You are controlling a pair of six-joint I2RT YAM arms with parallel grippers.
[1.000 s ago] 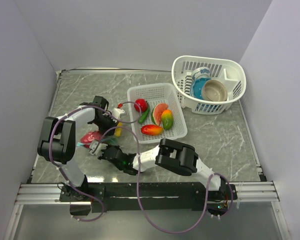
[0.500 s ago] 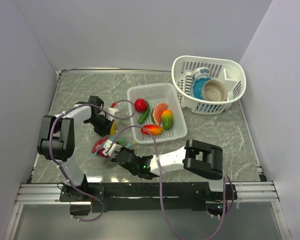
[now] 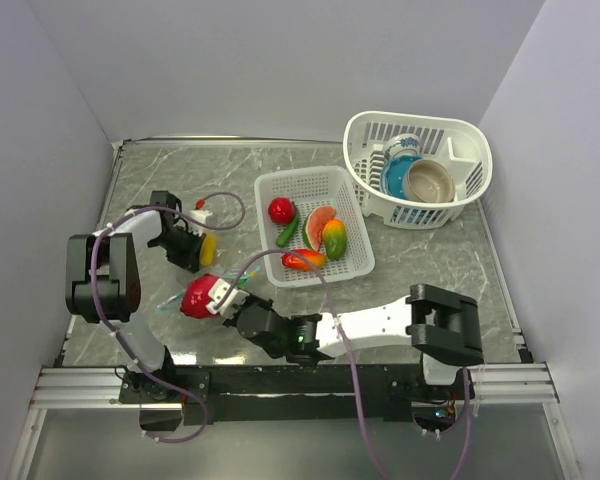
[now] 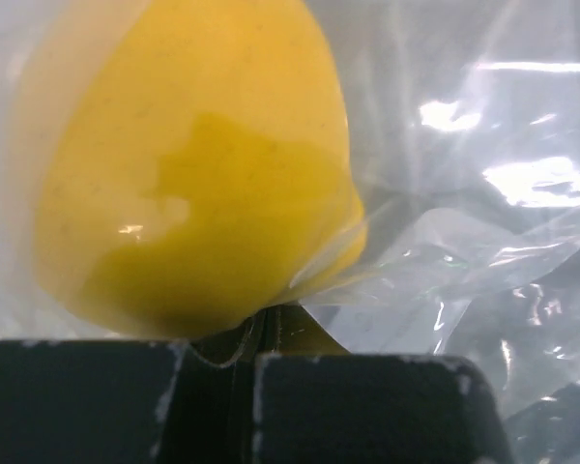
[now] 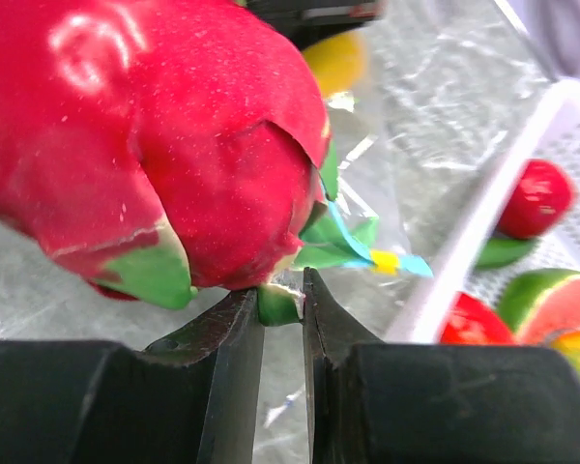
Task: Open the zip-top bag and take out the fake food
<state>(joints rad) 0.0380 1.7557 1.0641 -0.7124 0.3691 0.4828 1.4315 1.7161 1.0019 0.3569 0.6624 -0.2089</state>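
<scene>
Seen from above, the left hand (image 3: 194, 249) sat near the desk's left edge, pinching the clear zip-top bag (image 3: 168, 303). A yellow fruit (image 3: 208, 248) lay against its fingers. The bag's film was hard to trace from there, apart from a thin teal strip. The right hand (image 3: 223, 295) reached toward the near left corner and gripped a red dragon fruit (image 3: 197, 298). At the desk's centre, a rectangular white basket (image 3: 348, 205) held five more toy foods (image 3: 320, 235). An oval white basket (image 3: 460, 135) in the far right corner held a blue bowl (image 3: 397, 175) and a tan bowl (image 3: 428, 180).

From the left wrist, the left hand (image 4: 254, 353) showed its fingers pressed almost together on a fold of bag film. The yellow fruit (image 4: 193, 164) bulged behind that plastic, just above the fingertips. Creased, shiny bag (image 4: 483, 193) spread off to the right.

From the right wrist, the right hand (image 5: 278, 314) was clamped narrowly on a green leaf tip at the base of the dragon fruit (image 5: 145, 135). The fruit filled the upper left of the view. Beside it trailed the bag's teal zip strip (image 5: 353, 242), with crumpled film lying on the desk (image 5: 39, 280) beyond. The yellow fruit (image 5: 338, 60) showed past it, and the rectangular basket's rim (image 5: 483, 222) stood to the right.
</scene>
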